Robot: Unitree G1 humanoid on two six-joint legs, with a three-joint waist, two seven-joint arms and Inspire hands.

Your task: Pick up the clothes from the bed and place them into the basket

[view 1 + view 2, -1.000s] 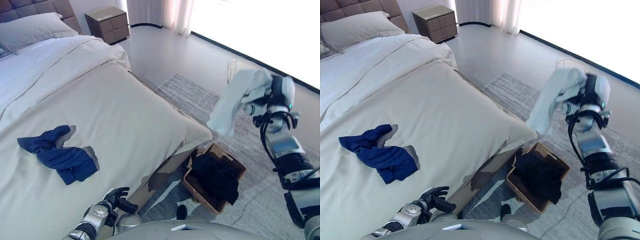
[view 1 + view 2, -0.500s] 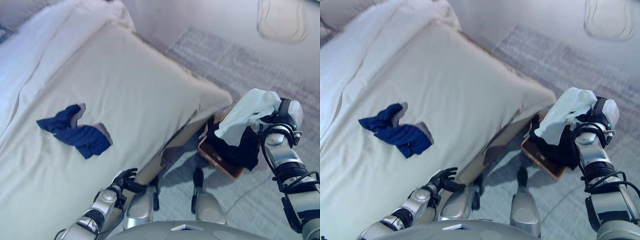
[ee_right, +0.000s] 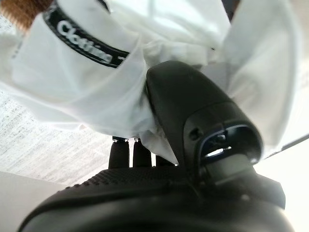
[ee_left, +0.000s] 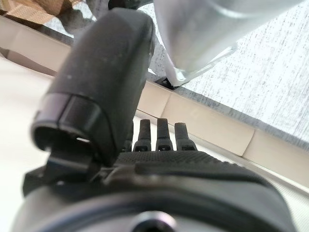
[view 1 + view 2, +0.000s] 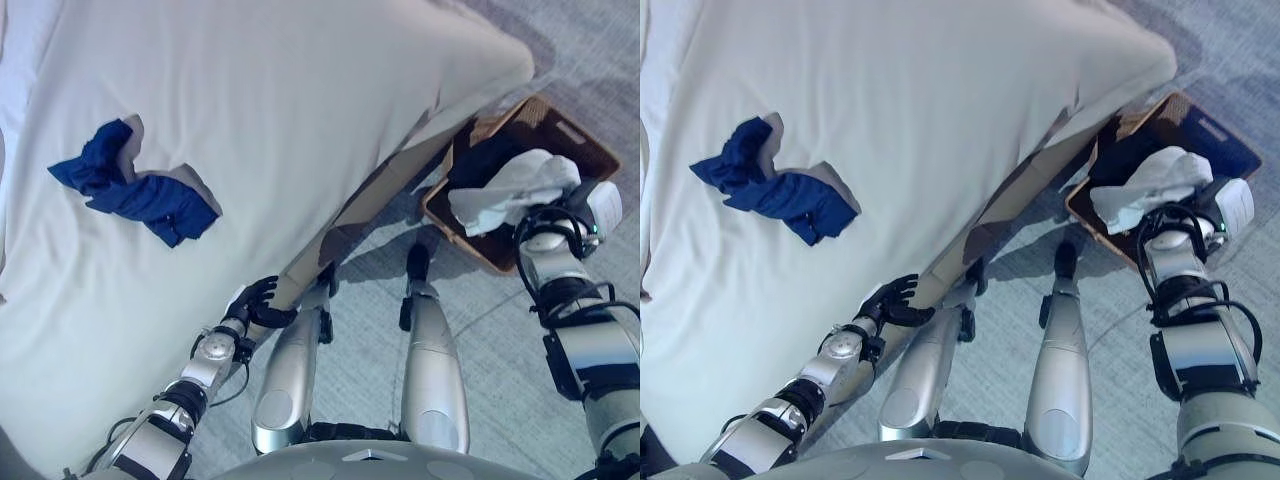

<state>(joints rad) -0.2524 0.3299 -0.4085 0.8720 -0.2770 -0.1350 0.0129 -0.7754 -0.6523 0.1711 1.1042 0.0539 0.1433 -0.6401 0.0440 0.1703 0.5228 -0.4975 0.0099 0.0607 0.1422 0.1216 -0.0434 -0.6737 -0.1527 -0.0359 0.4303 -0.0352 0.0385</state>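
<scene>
Cloth bunched in the right hand (image 5: 556, 222): its thumb and curled fingers clamp the white garment (image 5: 510, 190), which hangs just over the basket (image 5: 590, 150) and the dark clothes (image 5: 478, 160) inside. Released off-centre, it could snag the rim and slide onto the grey rug (image 5: 500, 320). The left hand (image 5: 252, 302), fingers relaxed, empty, rests at the bed (image 5: 300, 110) edge; farther off lie the blue clothes (image 5: 135, 190).

white garment (image 5: 510, 190) over basket (image 5: 585, 140); blue clothes (image 5: 135, 190) on bed (image 5: 300, 110)
</scene>
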